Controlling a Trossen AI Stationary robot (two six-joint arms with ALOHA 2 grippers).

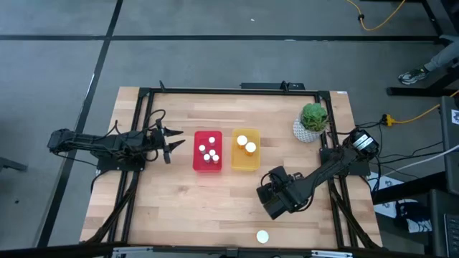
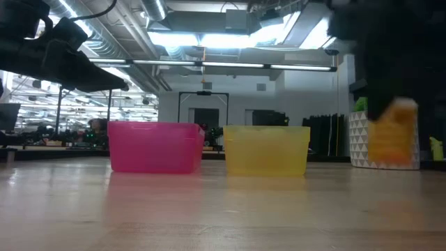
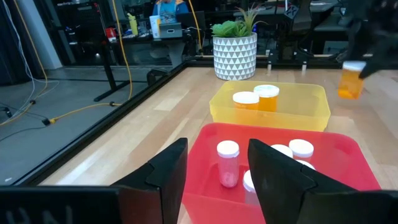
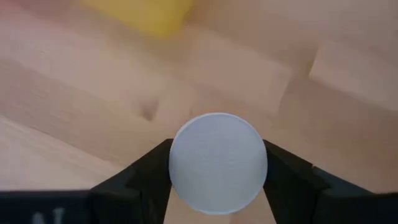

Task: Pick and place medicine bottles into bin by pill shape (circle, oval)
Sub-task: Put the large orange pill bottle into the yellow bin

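Note:
My right gripper [image 1: 275,197] is shut on an orange medicine bottle with a white cap [image 4: 217,163], right of the table's middle and nearer the front; the bottle also shows in the low view [image 2: 394,139] and the left wrist view [image 3: 351,81]. My left gripper [image 1: 174,143] is open and empty, just left of the red bin [image 1: 195,152], which holds several white-capped bottles [image 3: 227,163]. The yellow bin [image 1: 245,163] holds two orange bottles [image 1: 246,143]. One more bottle [image 1: 262,236] stands on its base near the table's front edge. My right gripper pinches the bottle at its top between the two fingers, which stand on opposite sides of the round white cap [image 4: 183,165]. The fingers come from above, pointing down. The bottle hangs upright below them, clear of the table.
A potted green plant in a white patterned pot [image 1: 312,122] stands at the table's far right. The two bins sit side by side at the table's middle. Bare wood lies between the bins and the front edge.

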